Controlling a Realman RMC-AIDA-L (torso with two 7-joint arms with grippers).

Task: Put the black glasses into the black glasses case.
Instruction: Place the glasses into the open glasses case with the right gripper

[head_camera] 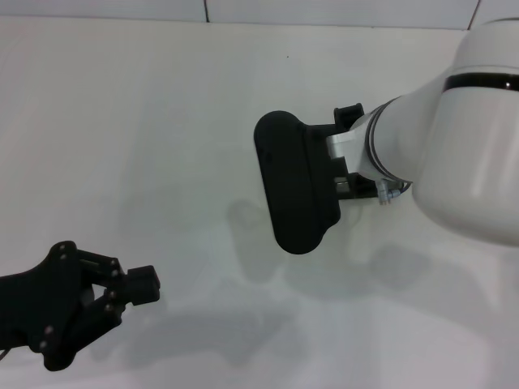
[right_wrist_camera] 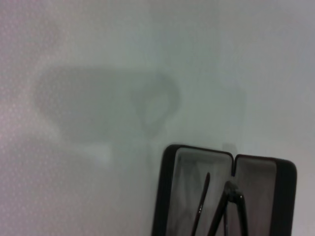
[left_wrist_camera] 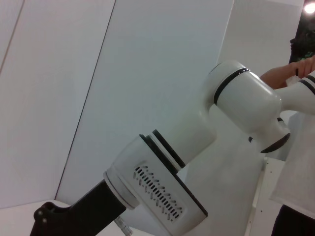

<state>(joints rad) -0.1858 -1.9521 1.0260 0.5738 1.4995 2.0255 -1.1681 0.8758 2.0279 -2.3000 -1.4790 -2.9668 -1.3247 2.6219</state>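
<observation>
A white two-armed robot works over a plain white desk [head_camera: 146, 121]. In the right wrist view, a rectangular matte black glasses case [right_wrist_camera: 224, 194] with rounded corners lies open on the desk, its grey lining showing, and thin black-framed glasses [right_wrist_camera: 221, 209] rest inside it, slender temple arms angled up out of the tray. From the head camera neither is visible; the bulky white right arm hides them. The right gripper [head_camera: 349, 154] hangs above the middle of the desk behind a broad black mount; I cannot tell whether its fingers are apart or together. The left gripper [head_camera: 134, 288] is raised at the near left, fingers slightly apart, holding nothing. The glasses appear to be in place already, so the careful move is probably lifting straight up without catching the temple arms. In the left wrist view pale wall panels stand behind, and a person's arm [left_wrist_camera: 285, 73] shows at the edge.
</observation>
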